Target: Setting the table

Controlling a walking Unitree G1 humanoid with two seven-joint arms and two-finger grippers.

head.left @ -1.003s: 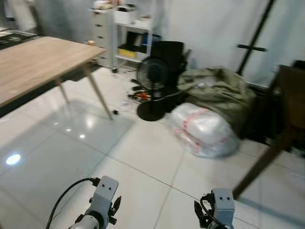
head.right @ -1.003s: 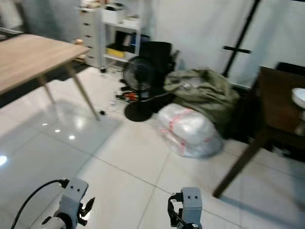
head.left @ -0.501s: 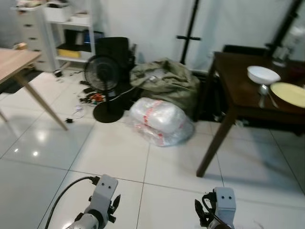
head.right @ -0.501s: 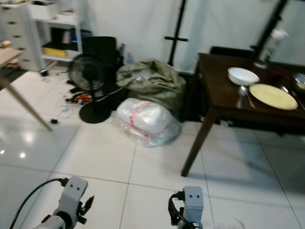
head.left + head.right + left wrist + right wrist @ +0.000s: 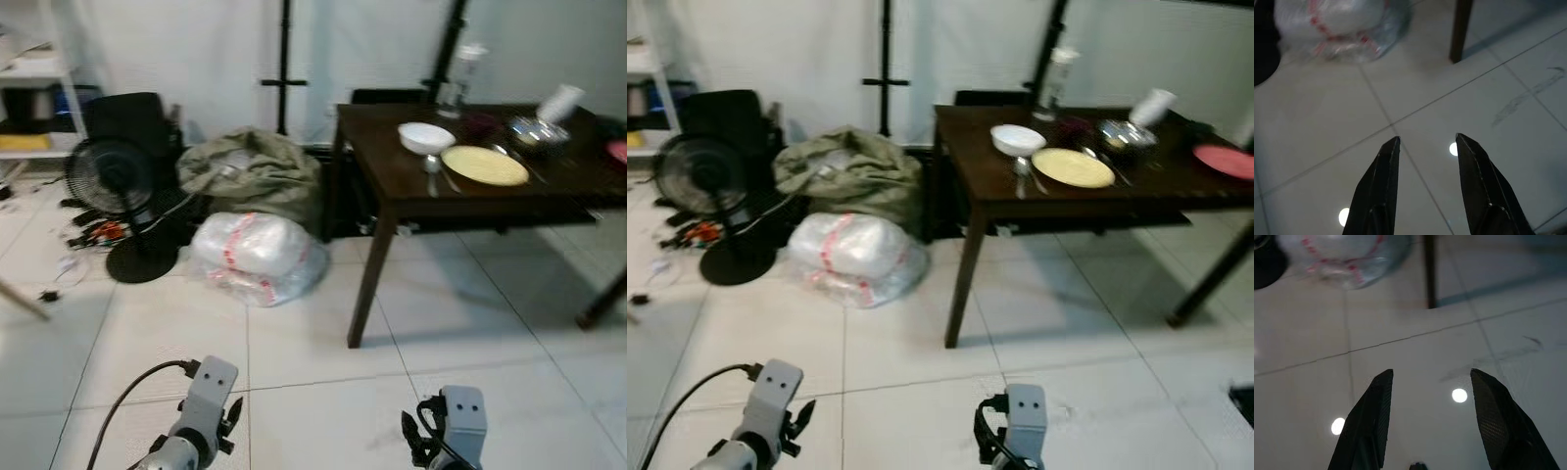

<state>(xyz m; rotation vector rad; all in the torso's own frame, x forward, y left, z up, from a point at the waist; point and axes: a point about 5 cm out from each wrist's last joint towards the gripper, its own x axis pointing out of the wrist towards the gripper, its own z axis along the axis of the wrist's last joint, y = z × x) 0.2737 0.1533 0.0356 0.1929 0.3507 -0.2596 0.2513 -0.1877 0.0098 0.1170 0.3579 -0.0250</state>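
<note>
Dark table (image 5: 411, 186) carries white bowl (image 5: 426, 136), yellow plate (image 5: 484, 164): likely rigid, breakable, slick; grip rims. Left end effector (image 5: 1425, 147), right end effector (image 5: 1425, 382) spread apart, empty, above floor.

Two head cameras look forward and down from standing height across a white tiled floor (image 5: 294, 343) toward a dark wooden table (image 5: 460, 191) at the upper right, well off. Both share the table, a clear plastic bag (image 5: 257, 258) and a black floor fan (image 5: 103, 181); the right eye sits slightly to the side, so everything shifts left. Each wrist camera looks down close along its own hand, left hand (image 5: 1425, 144) and right hand (image 5: 1430, 377), at floor tiles, sharing the bag (image 5: 1337, 24) and one table leg (image 5: 1429, 269).
</note>
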